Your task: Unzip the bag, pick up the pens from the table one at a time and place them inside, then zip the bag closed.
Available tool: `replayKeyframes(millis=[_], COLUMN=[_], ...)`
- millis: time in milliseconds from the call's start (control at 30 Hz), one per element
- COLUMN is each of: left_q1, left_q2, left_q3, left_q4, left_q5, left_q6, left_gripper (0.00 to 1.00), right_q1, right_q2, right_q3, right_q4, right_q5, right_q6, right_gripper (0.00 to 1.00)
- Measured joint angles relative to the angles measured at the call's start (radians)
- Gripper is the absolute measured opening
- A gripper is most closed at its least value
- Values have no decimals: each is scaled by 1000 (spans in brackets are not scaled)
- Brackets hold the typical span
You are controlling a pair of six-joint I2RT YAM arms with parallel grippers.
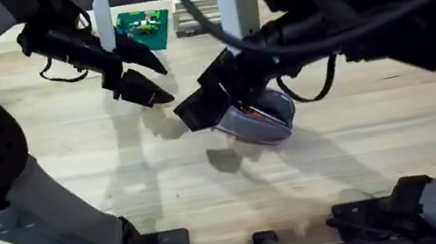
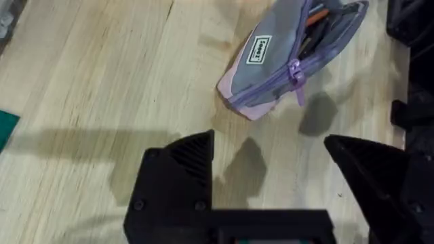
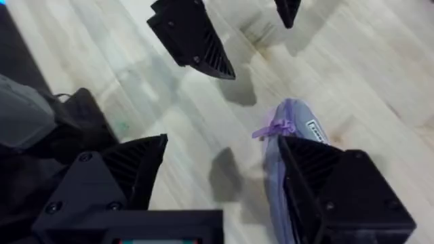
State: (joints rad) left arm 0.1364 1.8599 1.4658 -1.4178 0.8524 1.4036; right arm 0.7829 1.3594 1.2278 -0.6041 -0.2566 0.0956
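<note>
Left wrist view: pencil pouch [image 2: 288, 57] on table [image 2: 88, 95], zip part open, pens [image 2: 313, 20] inside, white label unreadable. Left gripper [image 2: 271, 169] wide open, empty. Right gripper [image 3: 224, 169] open, above pouch end.

Pale plank table [image 1: 117, 156] bears the lilac bag [image 1: 262, 122].

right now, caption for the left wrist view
Open left gripper above pale wooden table, near part-unzipped lilac pouch.

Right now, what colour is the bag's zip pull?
Lilac-purple, like the zip tape; the zip pull on the bag shows best in the left wrist view.
</note>
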Motion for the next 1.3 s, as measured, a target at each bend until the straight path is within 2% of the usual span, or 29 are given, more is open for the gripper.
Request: replayKeyframes(millis=[300, 333, 367, 400, 733, 900, 1000, 1133, 1300], left_q1=[0, 0, 0, 0, 0, 0, 0, 0, 0], left_q2=[0, 0, 0, 0, 0, 0, 0, 0, 0], left_q3=[0, 0, 0, 0, 0, 0, 0, -2, -3], left_q4=[0, 0, 0, 0, 17, 11, -28, -71, -72], left_q5=[0, 0, 0, 0, -1, -58, -113, -168, -195], left_q6=[0, 0, 0, 0, 0, 12, 85, 233, 376], left_gripper=[994, 994, 993, 993, 993, 993, 993, 993, 993], right_q1=[188, 212, 274, 294, 396, 401, 401, 401, 401], right_q2=[-16, -16, -16, -16, -16, -16, -16, -16, -16], right_q3=[0, 0, 0, 0, 0, 0, 0, 0, 0], right_q4=[-3, -4, -21, -25, -28, -28, -28, -29, -29], right_q5=[326, 373, 490, 521, 609, 619, 626, 638, 672], right_q6=[63, 83, 148, 170, 268, 488, 639, 800, 994], right_gripper=[997, 997, 997, 998, 998, 998, 998, 998, 997])
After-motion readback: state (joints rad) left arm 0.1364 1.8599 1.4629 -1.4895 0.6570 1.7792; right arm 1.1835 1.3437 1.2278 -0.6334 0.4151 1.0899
